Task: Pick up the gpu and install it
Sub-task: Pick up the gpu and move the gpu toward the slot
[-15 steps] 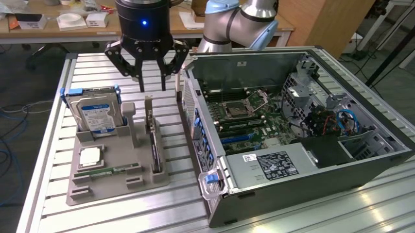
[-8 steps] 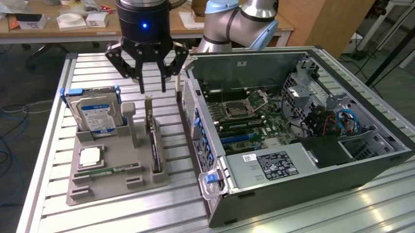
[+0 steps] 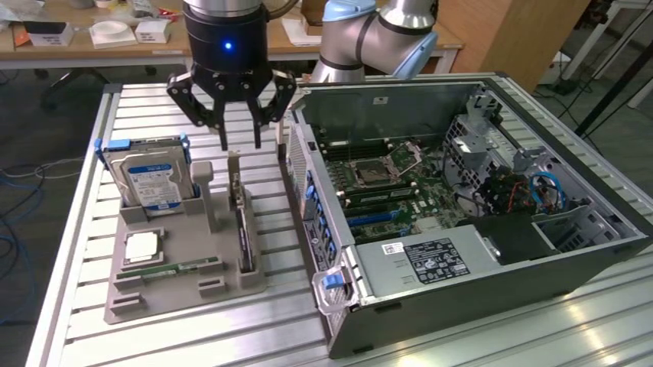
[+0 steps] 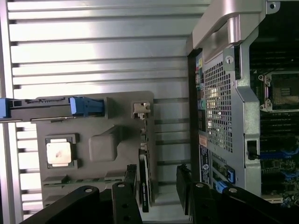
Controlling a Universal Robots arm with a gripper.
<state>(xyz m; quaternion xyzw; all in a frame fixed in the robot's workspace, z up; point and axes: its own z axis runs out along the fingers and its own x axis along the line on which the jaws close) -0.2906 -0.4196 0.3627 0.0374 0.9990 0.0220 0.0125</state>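
Wide-spread gripper [image 3: 241, 144] above upright gpu [image 3: 243, 229], between hard drive [image 3: 151, 180] and computer case [image 3: 490, 306]

Slatted aluminium table [image 3: 255, 336], grey parts tray [image 3: 179, 289] and open computer case [image 3: 490, 300] side by side on it

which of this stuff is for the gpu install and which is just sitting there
For the job: thin dark gpu card with silvery bracket, standing in the grey tray; open end effector above it; open black computer case.
Lying about: silver hard drive with blue-white label; narrow green memory stick; square silver processor chip.
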